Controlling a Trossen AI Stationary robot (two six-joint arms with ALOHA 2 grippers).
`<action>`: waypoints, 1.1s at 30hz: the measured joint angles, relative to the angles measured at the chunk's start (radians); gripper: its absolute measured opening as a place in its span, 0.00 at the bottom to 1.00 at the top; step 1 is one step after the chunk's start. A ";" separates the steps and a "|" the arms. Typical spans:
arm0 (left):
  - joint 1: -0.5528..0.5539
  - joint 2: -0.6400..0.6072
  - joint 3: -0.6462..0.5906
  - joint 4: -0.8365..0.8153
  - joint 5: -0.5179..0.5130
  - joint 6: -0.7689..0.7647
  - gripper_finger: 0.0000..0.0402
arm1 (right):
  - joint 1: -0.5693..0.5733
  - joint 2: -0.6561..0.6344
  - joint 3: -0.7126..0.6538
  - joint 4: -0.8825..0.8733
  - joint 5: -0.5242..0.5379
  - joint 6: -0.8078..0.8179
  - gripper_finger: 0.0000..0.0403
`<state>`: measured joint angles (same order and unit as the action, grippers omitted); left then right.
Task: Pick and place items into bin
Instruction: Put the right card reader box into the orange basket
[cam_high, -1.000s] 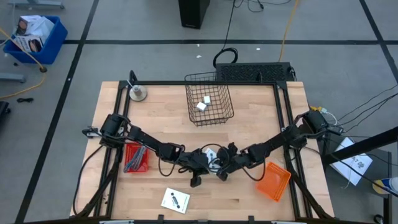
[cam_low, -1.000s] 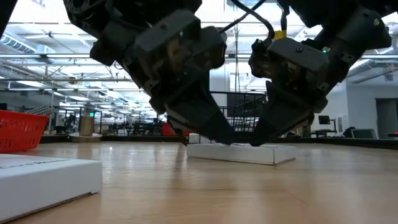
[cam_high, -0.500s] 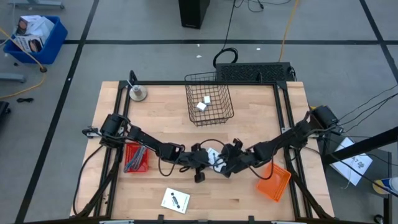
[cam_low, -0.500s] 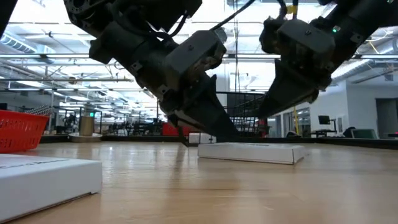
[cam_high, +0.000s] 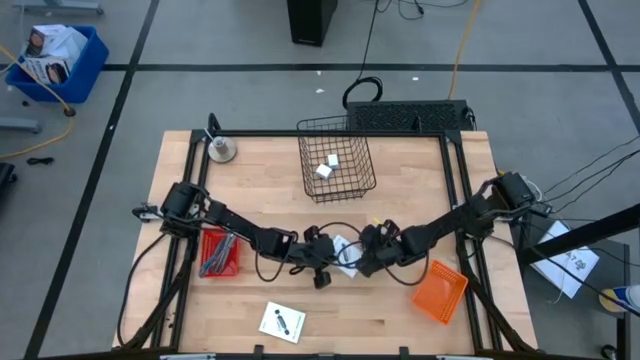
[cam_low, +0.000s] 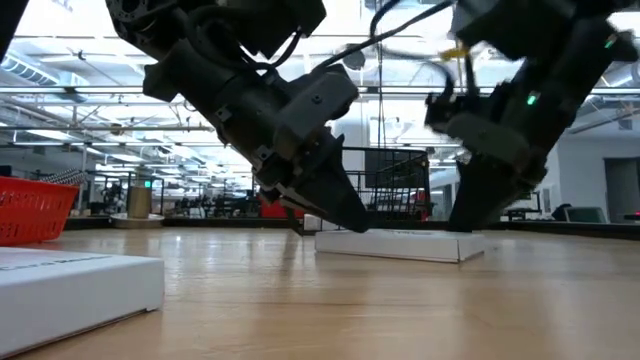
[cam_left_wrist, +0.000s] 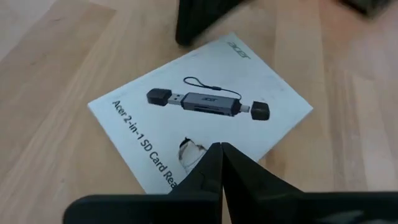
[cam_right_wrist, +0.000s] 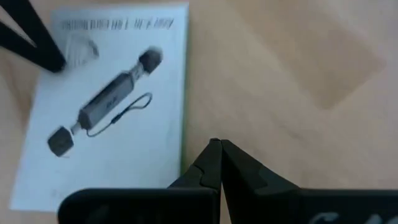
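The left gripper (cam_high: 322, 262), reaching in low from the table's left edge with its fingers pressed together and holding nothing, is resting its tips on the near corner of a white Acer SD card reader box (cam_left_wrist: 202, 109). That box is lying flat at mid-table, in front of the wire basket (cam_high: 337, 160), its long axis running diagonally across the wooden table (cam_high: 400, 320). The right gripper (cam_high: 362, 256), stretching in low from the right edge, is likewise pinched shut and empty, its tips sitting just beside the box's opposite long edge.
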<state>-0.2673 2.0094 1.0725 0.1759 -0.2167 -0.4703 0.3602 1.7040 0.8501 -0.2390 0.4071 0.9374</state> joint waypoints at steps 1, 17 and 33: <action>0.001 0.000 0.000 -0.005 -0.002 -0.005 0.02 | -0.005 0.015 0.001 0.016 -0.010 -0.008 0.00; -0.006 0.049 0.002 -0.010 0.014 -0.013 0.02 | 0.012 0.007 -0.006 0.245 -0.179 -0.136 0.00; 0.000 0.055 0.000 0.017 -0.050 -0.010 0.03 | 0.041 0.004 -0.035 0.614 -0.114 -0.272 0.00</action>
<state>-0.2668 2.0644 1.0721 0.1927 -0.2665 -0.4805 0.4015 1.7077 0.8150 0.3752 0.2927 0.6658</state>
